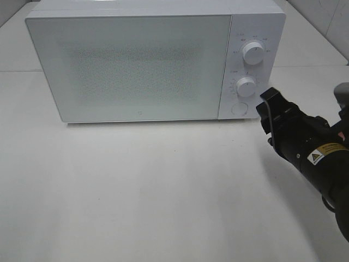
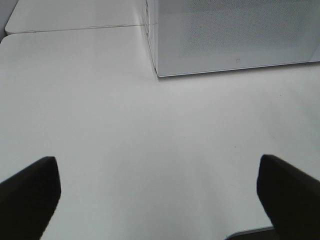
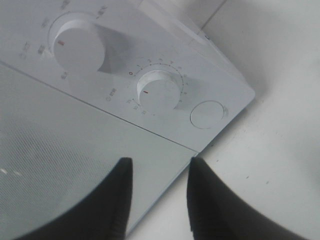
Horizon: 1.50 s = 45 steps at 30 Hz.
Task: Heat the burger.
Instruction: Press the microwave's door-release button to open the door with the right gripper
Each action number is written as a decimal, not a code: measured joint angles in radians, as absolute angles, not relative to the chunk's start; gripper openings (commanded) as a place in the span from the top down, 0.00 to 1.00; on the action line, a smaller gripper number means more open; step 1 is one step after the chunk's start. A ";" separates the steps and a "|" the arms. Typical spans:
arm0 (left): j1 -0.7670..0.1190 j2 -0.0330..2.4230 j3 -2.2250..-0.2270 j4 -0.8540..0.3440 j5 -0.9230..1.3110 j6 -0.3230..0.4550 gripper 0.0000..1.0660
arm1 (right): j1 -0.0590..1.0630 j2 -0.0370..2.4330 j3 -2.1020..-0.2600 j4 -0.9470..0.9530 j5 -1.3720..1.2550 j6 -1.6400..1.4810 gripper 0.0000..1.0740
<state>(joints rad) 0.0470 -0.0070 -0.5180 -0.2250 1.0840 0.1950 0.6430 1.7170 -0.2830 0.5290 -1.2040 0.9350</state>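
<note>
Hanging low over the matte white table [image 2: 150, 100], the left gripper [image 2: 156, 165] has its blunt black jaws spread wide and empty, apparently parked clear of the work. The right gripper [image 3: 160, 162], jaws set at a narrow empty gap, points at the smooth control panel of the microwave [image 1: 155, 60], near the flat round button [image 3: 207, 114], probably to work a control. Beyond, the frosted, speckled door [image 1: 109, 82] is closed; the burger shows nowhere, perhaps behind it.

**Smooth white, dull black**

The microwave [image 1: 163, 6] looks like smooth white plastic. Its door [image 1: 131, 65] is smooth glass, speckled with tiny dots. The knobs [image 1: 253, 52] are smooth and white. The table [image 1: 136, 191] is white and matt. The right gripper [image 3: 161, 162] is dull black.
</note>
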 measured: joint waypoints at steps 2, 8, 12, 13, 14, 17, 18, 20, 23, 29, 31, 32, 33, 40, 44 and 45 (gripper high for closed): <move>0.047 -0.007 -0.518 -0.225 1.084 0.195 0.06 | 0.643 1.717 -0.283 0.529 -1.204 1.079 0.83; 0.047 -0.007 -0.518 -0.225 1.084 0.195 0.06 | 0.643 1.717 -0.283 0.529 -1.173 1.377 1.00; 0.047 -0.007 -0.518 -0.225 1.084 0.195 0.06 | 0.643 1.717 -0.283 0.529 -1.093 1.501 1.00; 0.047 -0.007 -0.518 -0.225 1.084 0.195 0.06 | 0.643 1.717 -0.283 0.529 -1.093 1.501 1.00; 0.047 -0.007 -0.518 -0.225 1.084 0.195 0.06 | 0.643 1.717 -0.283 0.529 -1.086 1.509 1.00; 0.047 -0.007 -0.518 -0.225 1.084 0.195 0.06 | 0.643 1.729 -0.283 0.529 -1.080 1.516 1.00; 0.047 -0.007 -0.518 -0.225 1.084 0.195 0.06 | 0.643 1.745 -0.283 0.529 -1.074 1.526 1.00; 0.047 -0.007 -0.518 -0.225 1.084 0.195 0.06 | 0.643 1.752 -0.283 0.529 -1.072 1.530 1.00; 0.047 -0.007 -0.518 -0.225 1.084 0.195 0.06 | 0.643 1.799 -0.287 0.519 -1.072 1.563 1.00; 0.047 -0.007 -0.518 -0.225 1.084 0.195 0.06 | 0.588 1.857 -0.333 0.406 -1.074 1.631 1.00; 0.047 -0.007 -0.518 -0.225 1.084 0.195 0.06 | 0.574 1.866 -0.343 0.390 -1.076 1.635 1.00; 0.047 -0.007 -0.518 -0.225 1.084 0.195 0.06 | 0.574 1.866 -0.343 0.390 -1.076 1.635 1.00; 0.047 -0.007 -0.518 -0.225 1.084 0.195 0.06 | 0.551 1.884 -0.362 0.363 -1.076 1.638 1.00; 0.047 -0.007 -0.518 -0.225 1.084 0.195 0.06 | 0.455 1.942 -0.441 0.289 -1.077 1.639 1.00; 0.047 -0.007 -0.518 -0.225 1.084 0.195 0.06 | 0.425 1.968 -0.478 0.264 -1.077 1.639 1.00; 0.047 -0.007 -0.518 -0.225 1.084 0.195 0.06 | 0.410 1.984 -0.501 0.254 -1.076 1.639 1.00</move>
<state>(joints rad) 0.0470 -0.0070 -0.5180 -0.2250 1.0840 0.1950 0.4100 1.9840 -0.5010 0.2540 -1.0760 1.6390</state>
